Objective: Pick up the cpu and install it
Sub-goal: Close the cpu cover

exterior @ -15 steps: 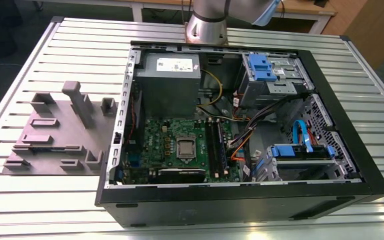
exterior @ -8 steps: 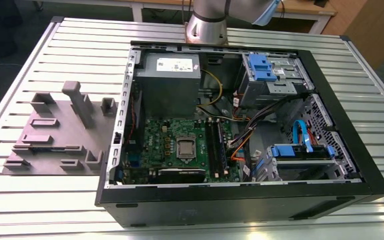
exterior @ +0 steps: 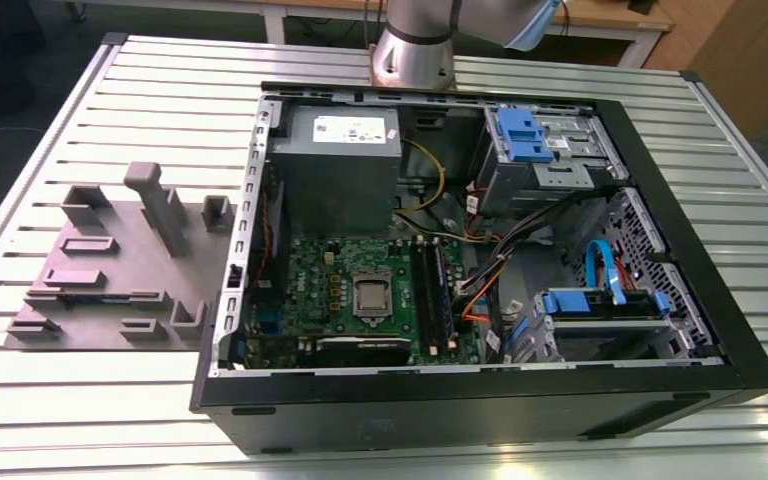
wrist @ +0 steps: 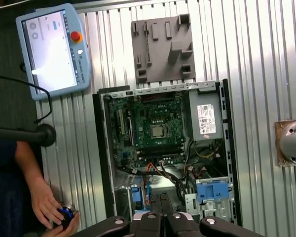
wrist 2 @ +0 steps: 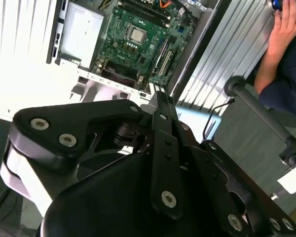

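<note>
The cpu [exterior: 371, 293] is a small silvery square lying flat inside the dark socket frame of the green board [exterior: 317, 270], in the open computer case [exterior: 704, 300]. Both wrist views look down on the cpu [wrist: 159, 131] [wrist 2: 136, 33] from far above. My gripper [wrist: 161, 198] [wrist 2: 160, 95] hangs high over the case with its black fingers pressed together and nothing between them. It is well clear of the cpu and the board.
A grey fixture block [exterior: 117, 260] with empty slots lies beside the case on the slatted metal table [exterior: 64, 390]. Inside the case are a grey power box [exterior: 337, 150], blue drive bays [exterior: 531, 135] and loose cables. A person's hand [wrist: 47, 205] rests on a round black device with a blue ring, well away from a pendant [wrist: 52, 49].
</note>
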You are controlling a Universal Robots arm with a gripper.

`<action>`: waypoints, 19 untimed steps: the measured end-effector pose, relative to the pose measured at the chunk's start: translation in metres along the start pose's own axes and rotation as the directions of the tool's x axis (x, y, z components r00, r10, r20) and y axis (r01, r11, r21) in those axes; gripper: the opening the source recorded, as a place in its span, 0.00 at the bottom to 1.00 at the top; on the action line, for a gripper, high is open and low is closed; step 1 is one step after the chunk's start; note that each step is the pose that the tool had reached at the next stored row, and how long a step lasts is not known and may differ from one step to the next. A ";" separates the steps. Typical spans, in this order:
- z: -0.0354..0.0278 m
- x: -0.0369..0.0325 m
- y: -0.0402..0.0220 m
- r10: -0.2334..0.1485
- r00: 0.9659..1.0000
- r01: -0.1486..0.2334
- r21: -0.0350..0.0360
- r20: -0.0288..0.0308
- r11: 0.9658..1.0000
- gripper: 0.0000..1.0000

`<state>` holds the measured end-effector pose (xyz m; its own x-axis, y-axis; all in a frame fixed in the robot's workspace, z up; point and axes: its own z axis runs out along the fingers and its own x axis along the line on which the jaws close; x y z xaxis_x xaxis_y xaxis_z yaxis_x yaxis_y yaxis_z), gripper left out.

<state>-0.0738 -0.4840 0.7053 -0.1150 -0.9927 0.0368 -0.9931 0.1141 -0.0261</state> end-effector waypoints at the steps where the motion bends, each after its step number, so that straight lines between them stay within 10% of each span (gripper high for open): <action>1: 0.0003 0.0000 0.0000 -0.001 1.000 0.001 -0.016 -0.002 1.000 0.10; 10: 0.0004 0.0001 0.0000 -0.001 1.000 0.001 -0.022 0.001 1.000 0.10; 12: 0.0003 0.0000 0.0000 0.000 0.999 0.001 -0.025 0.034 1.000 0.10; 15: 0.0005 0.0002 0.0001 0.000 0.999 0.001 -0.026 0.037 1.000 0.10; 17: 0.0004 0.0001 0.0000 0.001 0.998 0.001 -0.029 0.068 1.000 0.10; 19: 0.0005 0.0001 0.0001 0.001 0.997 0.001 -0.029 0.071 1.000 0.10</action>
<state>-0.0739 -0.4841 0.7048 -0.1142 -0.9929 -0.0344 -0.9935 0.1142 0.0031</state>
